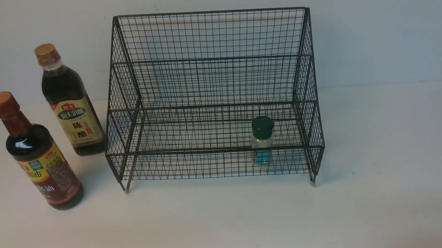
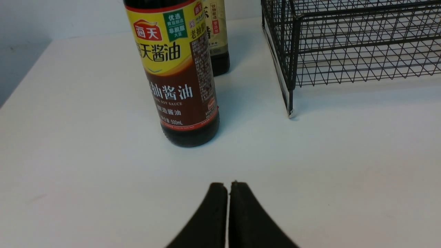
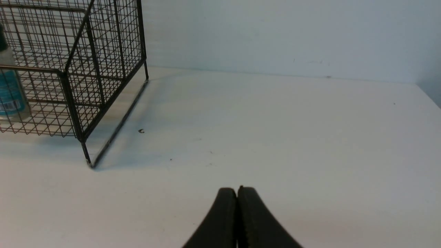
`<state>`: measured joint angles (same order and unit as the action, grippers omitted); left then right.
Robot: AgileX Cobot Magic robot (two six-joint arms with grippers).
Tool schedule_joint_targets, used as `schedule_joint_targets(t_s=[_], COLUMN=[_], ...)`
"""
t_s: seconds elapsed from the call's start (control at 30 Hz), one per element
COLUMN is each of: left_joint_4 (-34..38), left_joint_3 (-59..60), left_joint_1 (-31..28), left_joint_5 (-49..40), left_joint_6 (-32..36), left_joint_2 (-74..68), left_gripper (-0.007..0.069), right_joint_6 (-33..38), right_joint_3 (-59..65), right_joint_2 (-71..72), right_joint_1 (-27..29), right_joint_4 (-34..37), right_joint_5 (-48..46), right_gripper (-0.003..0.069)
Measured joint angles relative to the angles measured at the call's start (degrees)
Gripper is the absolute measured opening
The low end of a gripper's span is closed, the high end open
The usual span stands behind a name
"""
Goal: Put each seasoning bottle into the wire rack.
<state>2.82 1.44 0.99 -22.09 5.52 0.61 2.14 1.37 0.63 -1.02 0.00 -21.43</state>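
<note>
Wire rack (image 1: 212, 98): stood on the white table (image 1: 376, 169), centred and toward the far wall, its two stepped tiers open to the near side; its near left foot showed in the left wrist view (image 2: 344, 44) and its near right corner in the right wrist view (image 3: 79, 69).

Shaker jar (image 1: 262, 141): stood upright on the lower, near tier of the rack, toward its right end, dark green cap up and teal label facing the near side; it also appeared behind the mesh at the edge of the right wrist view (image 3: 10, 93).

Beige-labelled bottle (image 1: 71, 104): stood upright on the table outside the rack, just beside its left wall, gold cap on.

Yellow-and-red-labelled bottle (image 1: 39, 158): stood upright on the table, left of the rack and nearer than the beige-labelled bottle, apart from both; in the left wrist view (image 2: 177, 72) it rose just beyond the fingertips.

Left gripper (image 2: 228, 187): fingers pressed together with only a hairline seam between them, holding nothing, low over bare table on the near side of the yellow-and-red-labelled bottle.

Right gripper (image 3: 237, 193): fingers likewise closed against each other and empty, over bare table to the right of the rack.
</note>
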Motion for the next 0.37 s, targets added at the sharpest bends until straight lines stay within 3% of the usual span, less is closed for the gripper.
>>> schedule_joint_targets(t_s=[0.37], left_joint_4=[0.00], left_joint_3=[0.00], left_joint_1=[0.00], left_joint_5=[0.00], left_joint_6=[0.00], left_joint_2=[0.00], left_gripper=[-0.0005], right_joint_6=[1.27], right_joint_3=[0.00], right_joint_2=[0.00], right_joint_1=[0.00], right_joint_4=[0.00], right_joint_5=[0.00], right_gripper=[-0.0011])
